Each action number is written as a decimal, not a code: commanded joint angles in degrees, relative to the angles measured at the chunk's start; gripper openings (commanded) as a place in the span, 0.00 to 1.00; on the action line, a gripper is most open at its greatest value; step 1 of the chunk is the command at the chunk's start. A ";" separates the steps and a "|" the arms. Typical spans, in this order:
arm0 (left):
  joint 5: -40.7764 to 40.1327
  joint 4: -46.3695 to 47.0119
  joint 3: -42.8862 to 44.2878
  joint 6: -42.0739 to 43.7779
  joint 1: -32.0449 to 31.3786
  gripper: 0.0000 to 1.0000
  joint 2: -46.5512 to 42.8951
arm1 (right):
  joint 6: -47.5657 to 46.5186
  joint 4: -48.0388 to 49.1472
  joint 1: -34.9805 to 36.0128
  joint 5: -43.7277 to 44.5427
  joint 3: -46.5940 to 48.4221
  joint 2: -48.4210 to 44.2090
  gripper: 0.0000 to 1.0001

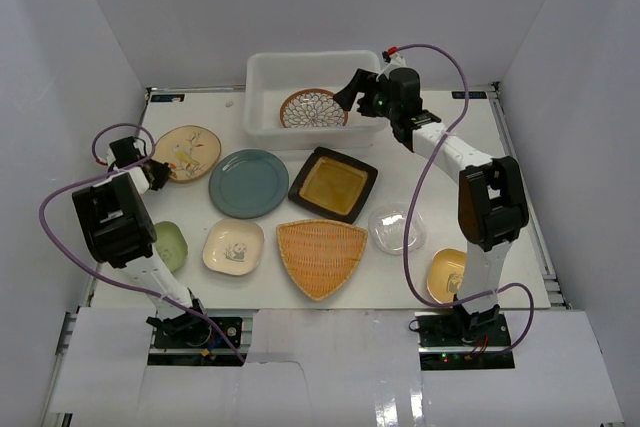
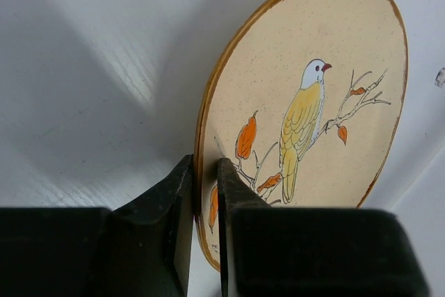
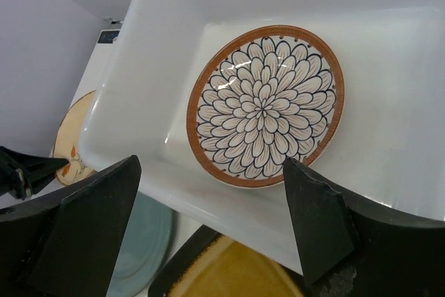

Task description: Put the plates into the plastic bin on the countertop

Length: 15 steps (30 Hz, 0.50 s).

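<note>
The white plastic bin (image 1: 262, 97) stands at the back of the countertop (image 1: 455, 162). The brown-white petal plate (image 1: 313, 109) lies inside it and shows in the right wrist view (image 3: 265, 104). My right gripper (image 1: 350, 95) hangs open and empty over the bin's right side (image 3: 208, 193). My left gripper (image 1: 160, 172) is shut on the near rim of the tan floral plate (image 1: 188, 152), whose bird picture fills the left wrist view (image 2: 306, 109); the jaws (image 2: 206, 193) pinch its edge. The teal plate (image 1: 248, 183), black-amber square plate (image 1: 333, 185) and orange woven fan (image 1: 320, 255) lie mid-table.
A clear glass dish (image 1: 396, 230) sits right of the fan. A cream dish (image 1: 233, 247) and a green dish (image 1: 168, 245) lie at the front left, a yellow dish (image 1: 447, 275) at the front right. White walls enclose the table.
</note>
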 commanded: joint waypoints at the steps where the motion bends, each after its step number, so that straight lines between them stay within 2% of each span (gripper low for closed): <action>1: -2.58 -1.33 -0.22 1.95 0.22 0.00 -2.26 | -1.34 3.40 -0.20 -2.85 -2.03 -4.73 0.89; 5: -1.27 0.86 -2.24 0.46 0.23 0.00 -9.63 | -1.96 3.31 -0.29 -5.92 -2.91 -7.28 0.89; 9: 1.19 7.27 -5.66 -2.88 0.14 0.00 -21.65 | -1.53 3.75 -0.55 -9.00 -4.23 -10.01 0.89; 15: 6.02 11.06 -7.17 -7.98 0.14 0.00 -28.89 | -1.26 4.37 -1.17 -12.60 -7.13 -12.21 0.89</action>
